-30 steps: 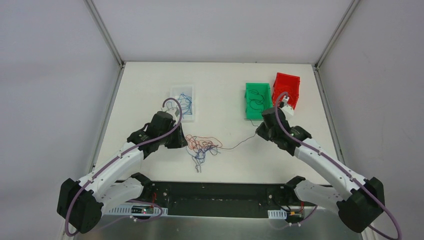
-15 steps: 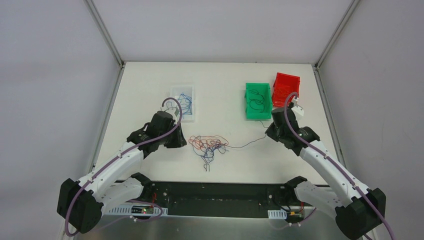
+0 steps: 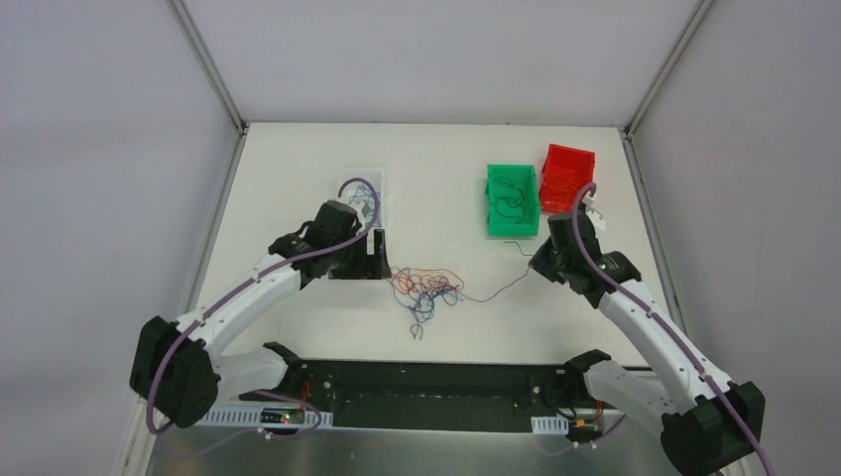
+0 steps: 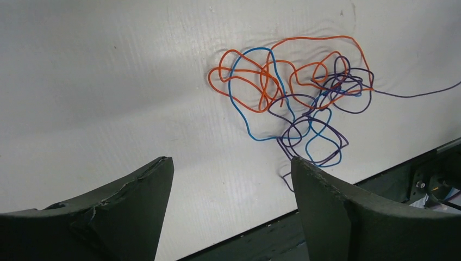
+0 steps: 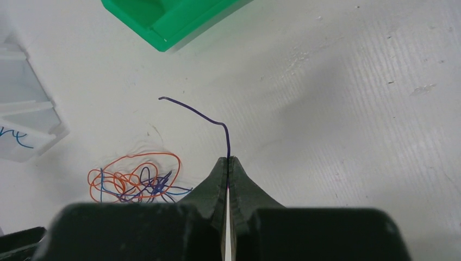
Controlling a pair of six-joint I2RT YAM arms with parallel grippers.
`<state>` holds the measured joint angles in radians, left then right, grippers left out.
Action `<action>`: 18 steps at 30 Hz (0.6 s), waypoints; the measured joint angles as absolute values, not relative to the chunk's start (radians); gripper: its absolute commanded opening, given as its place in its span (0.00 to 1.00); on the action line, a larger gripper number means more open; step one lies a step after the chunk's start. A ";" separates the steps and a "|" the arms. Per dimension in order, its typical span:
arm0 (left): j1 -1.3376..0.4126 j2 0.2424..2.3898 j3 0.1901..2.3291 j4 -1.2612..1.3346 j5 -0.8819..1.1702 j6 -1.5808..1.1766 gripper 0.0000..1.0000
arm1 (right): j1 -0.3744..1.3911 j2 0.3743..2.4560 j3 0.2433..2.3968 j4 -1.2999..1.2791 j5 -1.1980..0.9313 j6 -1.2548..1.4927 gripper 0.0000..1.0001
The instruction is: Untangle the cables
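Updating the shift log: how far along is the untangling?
Done: some cables lie sorted in the green bin and clear tray. In hand: the right gripper is shut on one dark cable trailing from the tangle; the left gripper hangs open beside it. Left: that red, blue and dark tangle on the table.

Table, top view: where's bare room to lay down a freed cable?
Widest bare patch: far centre of the table, between the clear tray and green bin. Also far-left, beside the tray. Crowded: centre, where the cable tangle lies and a purple strand runs to the right hand.
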<state>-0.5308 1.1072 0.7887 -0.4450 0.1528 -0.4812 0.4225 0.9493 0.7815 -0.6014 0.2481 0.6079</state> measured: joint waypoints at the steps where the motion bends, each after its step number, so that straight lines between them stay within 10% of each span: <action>1: -0.531 1.145 0.796 -0.439 0.157 -0.483 0.78 | 0.422 0.953 0.782 -0.599 0.238 0.608 0.00; 18: -0.616 1.500 0.921 -0.337 0.186 -0.505 0.35 | 0.422 0.964 0.768 -0.556 0.154 0.614 0.00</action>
